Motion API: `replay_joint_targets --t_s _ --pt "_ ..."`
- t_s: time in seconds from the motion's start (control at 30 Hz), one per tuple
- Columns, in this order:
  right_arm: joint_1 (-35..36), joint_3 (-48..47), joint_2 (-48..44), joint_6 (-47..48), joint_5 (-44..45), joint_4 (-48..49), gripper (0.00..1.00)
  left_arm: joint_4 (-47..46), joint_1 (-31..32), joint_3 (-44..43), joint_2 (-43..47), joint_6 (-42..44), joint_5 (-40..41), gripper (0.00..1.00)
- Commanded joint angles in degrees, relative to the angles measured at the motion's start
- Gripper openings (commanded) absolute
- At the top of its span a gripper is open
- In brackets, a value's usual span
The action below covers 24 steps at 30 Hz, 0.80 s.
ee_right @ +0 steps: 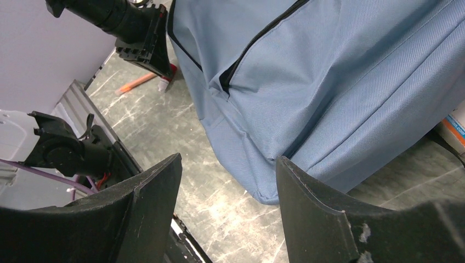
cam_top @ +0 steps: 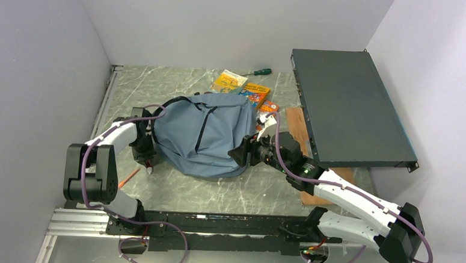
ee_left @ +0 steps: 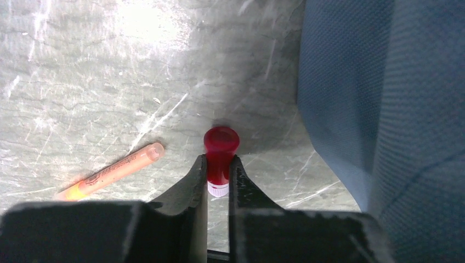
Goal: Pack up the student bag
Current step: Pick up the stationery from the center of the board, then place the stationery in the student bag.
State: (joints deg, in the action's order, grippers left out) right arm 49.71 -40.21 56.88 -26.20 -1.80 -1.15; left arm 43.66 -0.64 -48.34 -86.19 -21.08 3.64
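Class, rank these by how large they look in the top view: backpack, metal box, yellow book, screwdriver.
1. metal box
2. backpack
3. yellow book
4. screwdriver

Overhead rear view, close wrist views (bag (cam_top: 200, 136) shared)

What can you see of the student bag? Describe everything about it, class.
The student bag is a soft grey-blue backpack of woven fabric with dark zip lines across its front. It lies slumped on the marbled table between the two arms. The left gripper, shut on a red-capped tube, hangs beside its left edge; the open right gripper faces its right side. Neither holds it.
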Motion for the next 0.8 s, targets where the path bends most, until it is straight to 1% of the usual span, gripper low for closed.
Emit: replay_joint_targets --t_s 0.0,0.03,0.17,0.23,0.3,0.37,0.4,0.43,0.47,0.53,0.67,0.77 --pt "-0.1 -0.3 -0.9 -0.6 0.1 3.1 0.66 1.8 0.3 -0.9 1.6 -1.3 0.4 0.03" --pt "-0.1 -0.2 -0.9 -0.6 0.3 2.9 0.66 2.5 0.3 -1.1 3.2 -1.7 0.3 0.0" --pt "-0.1 -0.1 -1.0 -0.3 0.6 2.2 0.66 5.0 0.3 -2.6 11.1 -3.4 -2.9 0.0" --pt "-0.1 0.0 -1.1 -0.1 0.9 1.7 0.66 4.5 0.3 -3.2 15.9 -5.0 -8.8 0.0" --pt "-0.1 0.6 -1.4 0.0 1.0 1.5 0.66 -0.1 0.3 -1.7 23.0 -8.7 -16.8 0.0" --pt "-0.1 1.4 -1.7 -0.2 1.0 1.9 0.66 -9.7 2.6 1.7 28.8 -13.4 -24.8 0.0" --pt "-0.1 1.6 -1.7 -0.2 1.0 2.0 0.66 -15.4 3.9 3.1 31.2 -15.7 -26.6 0.0" --pt "-0.1 1.8 -1.6 -0.3 1.2 2.1 0.66 -20.0 5.9 3.9 32.7 -17.0 -26.3 0.0" --pt "-0.2 1.7 -1.3 -0.4 1.3 2.1 0.66 -23.5 8.1 4.1 33.6 -17.2 -24.2 0.0" --pt "-0.3 1.3 -0.7 -0.5 1.2 2.0 0.66 -27.9 12.2 3.6 33.2 -16.4 -18.9 0.0" --pt "-0.6 -0.4 0.1 -0.7 0.5 1.4 0.66 -30.6 15.1 0.1 27.4 -14.5 -12.1 0.0" --pt "-0.6 -0.8 -0.1 -1.0 0.9 1.4 0.66 -37.1 16.4 0.4 23.0 -15.6 -11.3 0.0"
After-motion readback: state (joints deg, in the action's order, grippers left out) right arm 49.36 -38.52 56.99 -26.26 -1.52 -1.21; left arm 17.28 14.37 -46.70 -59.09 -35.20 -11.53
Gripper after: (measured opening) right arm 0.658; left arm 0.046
